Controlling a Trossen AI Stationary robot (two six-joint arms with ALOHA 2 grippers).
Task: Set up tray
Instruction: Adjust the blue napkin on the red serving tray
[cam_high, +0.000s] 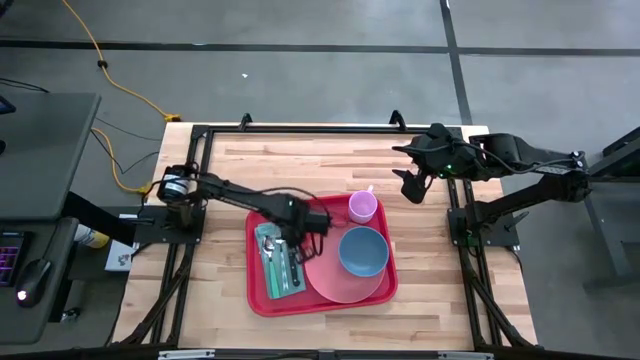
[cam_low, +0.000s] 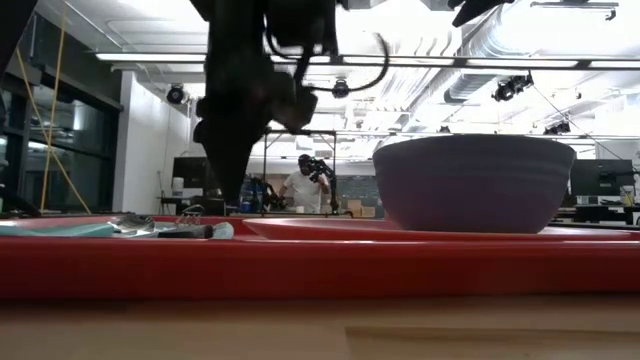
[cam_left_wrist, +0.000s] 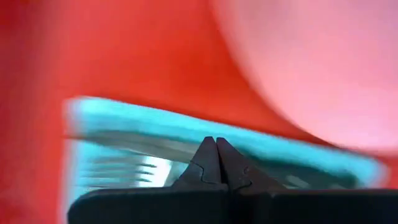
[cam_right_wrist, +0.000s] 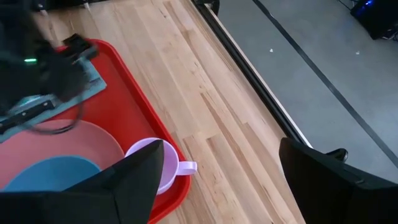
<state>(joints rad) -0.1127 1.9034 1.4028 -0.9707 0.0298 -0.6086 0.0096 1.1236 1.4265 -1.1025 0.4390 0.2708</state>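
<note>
Tray (cam_high: 322, 300), red, lies at the table's (cam_high: 420, 300) near middle, holding teal napkin (cam_high: 272, 262), pink plate (cam_high: 340, 285), blue bowl (cam_high: 362, 251) and purple cup (cam_high: 362, 207). Left gripper (cam_high: 290, 240), fingers pressed together, hangs over the napkin. Farther off, right gripper (cam_high: 412, 185) hovers with fingers spread.

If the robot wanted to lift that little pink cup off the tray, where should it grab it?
Probably by the rim of the pink cup, coming straight down from above. It stands upright with its mouth open at the far right corner of the red tray, its small handle pointing away from the blue bowl. The right gripper, jaws open, waits nearest.
</note>
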